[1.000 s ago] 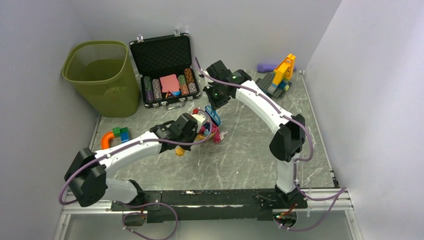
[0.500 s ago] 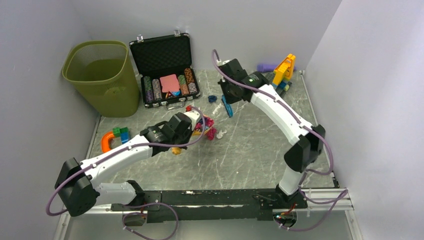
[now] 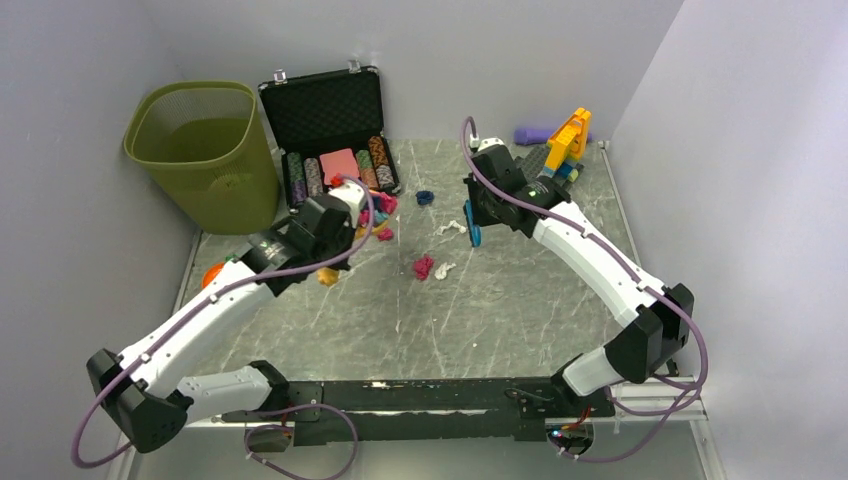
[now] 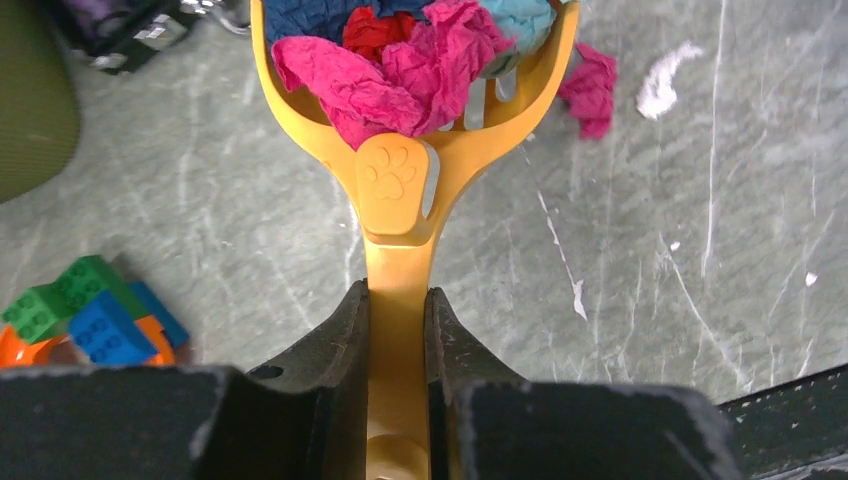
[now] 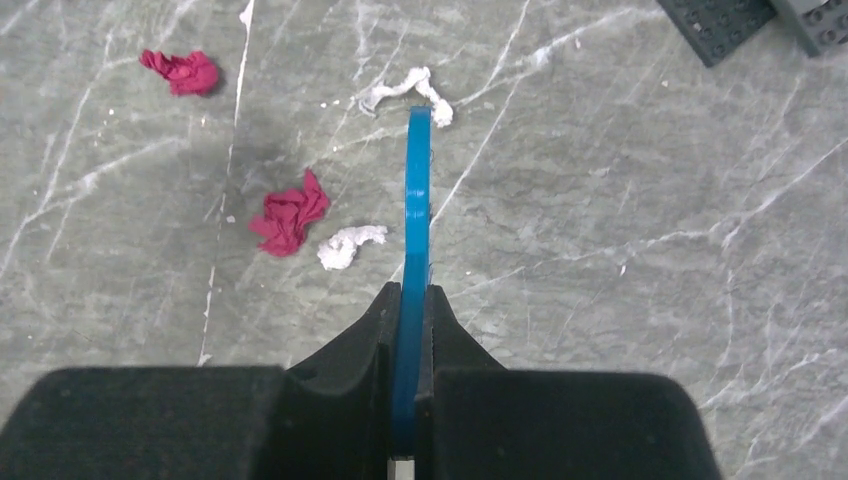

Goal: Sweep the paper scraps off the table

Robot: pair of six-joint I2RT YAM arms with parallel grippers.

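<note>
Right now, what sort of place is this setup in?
Probably a robot lab test cell: plain walls box in a marble-patterned table, a left arm and right arm are bolted at its near edge, and staged props like a green bin and toy bricks sit around.

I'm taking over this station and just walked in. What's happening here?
Two robot arms are clearing paper scraps off the table. The left gripper is shut on a yellow scoop piled with pink, red and blue scraps. The right gripper is shut on a thin blue tool. A few pink and white scraps lie loose on the table near it, and the scoop is not yet emptied into the green bin.
</note>
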